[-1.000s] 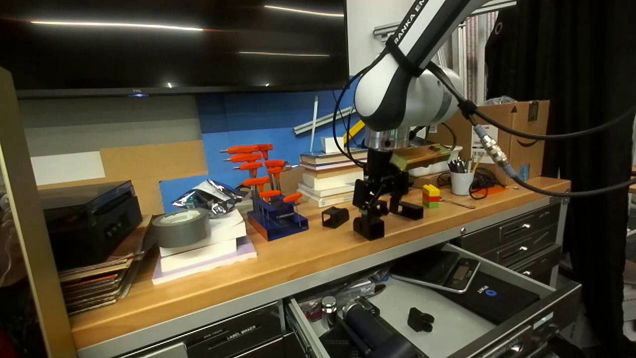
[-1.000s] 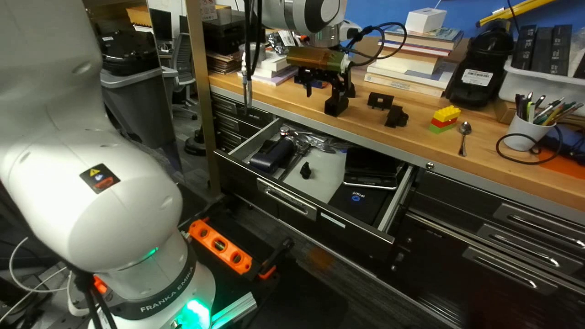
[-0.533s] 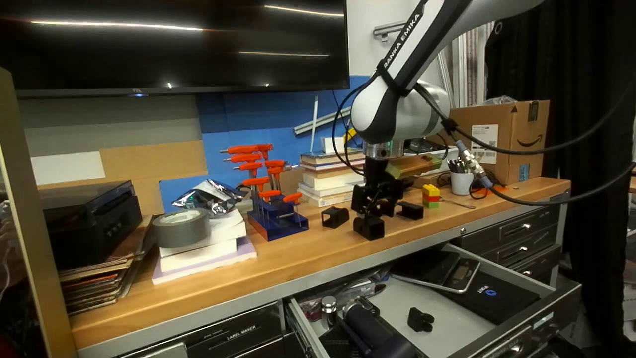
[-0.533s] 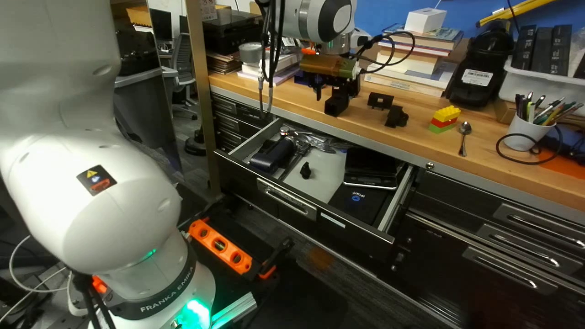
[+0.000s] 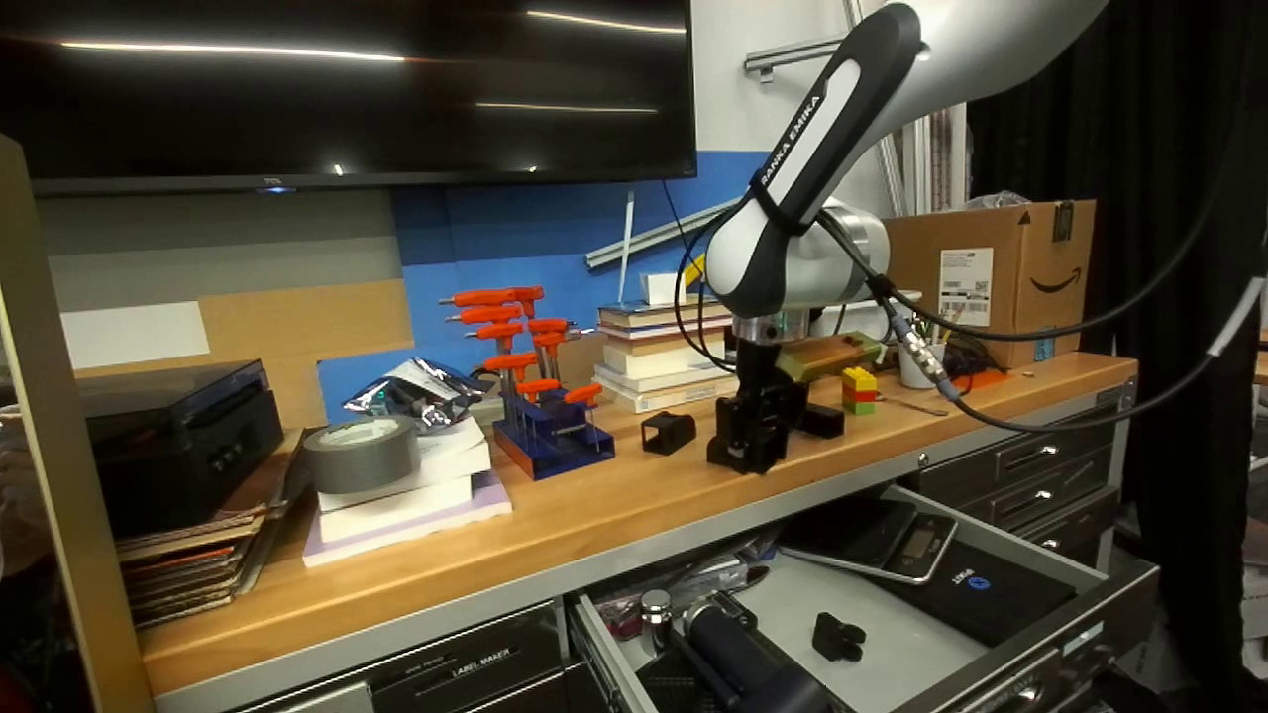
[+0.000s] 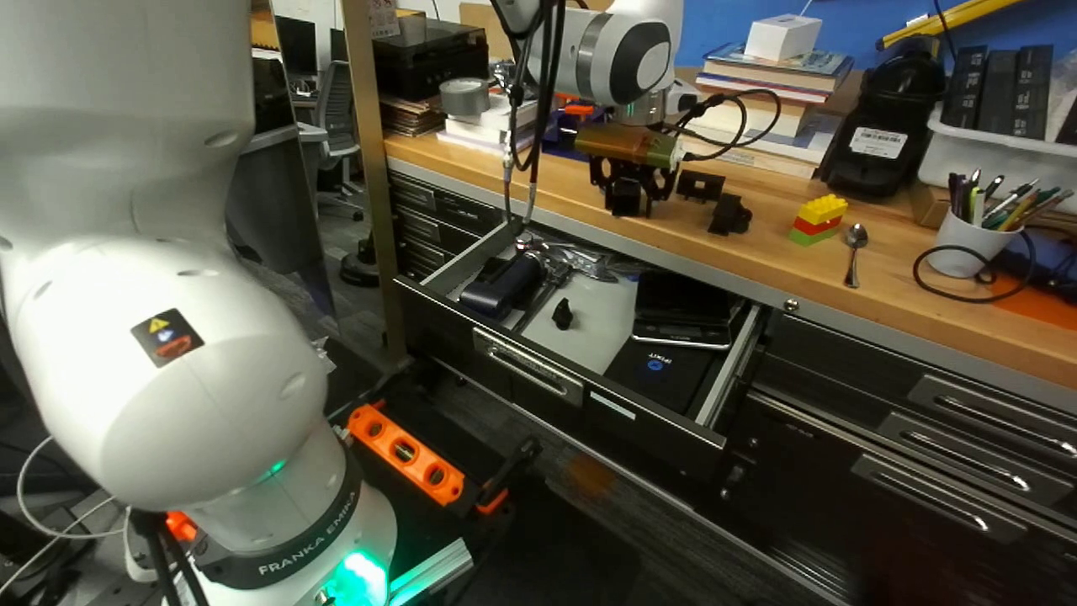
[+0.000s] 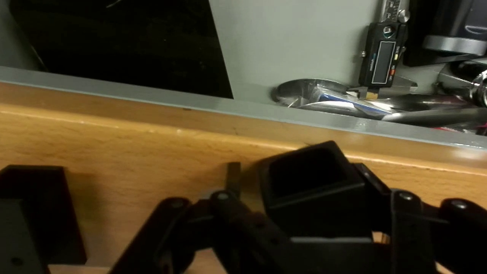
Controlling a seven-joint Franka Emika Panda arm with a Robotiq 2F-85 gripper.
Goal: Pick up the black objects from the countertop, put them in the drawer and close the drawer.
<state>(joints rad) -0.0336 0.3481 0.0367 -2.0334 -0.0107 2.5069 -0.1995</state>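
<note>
as the black two-fingered gripper (image 7: 300, 173) has come down, it now straddles, spread and holding nothing, a boxy matte-black block (image 7: 315, 205).
left to right on the light-brown wooden countertop (image 5: 594, 505): hollow black box (image 5: 671, 433), this block; below, the open dark-grey metal drawer (image 5: 921, 649). grasping seems next.

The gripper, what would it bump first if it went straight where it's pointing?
Probably the countertop: the open gripper points down, straddling a black block. How close its tips are to the wood isn't clear.
</note>
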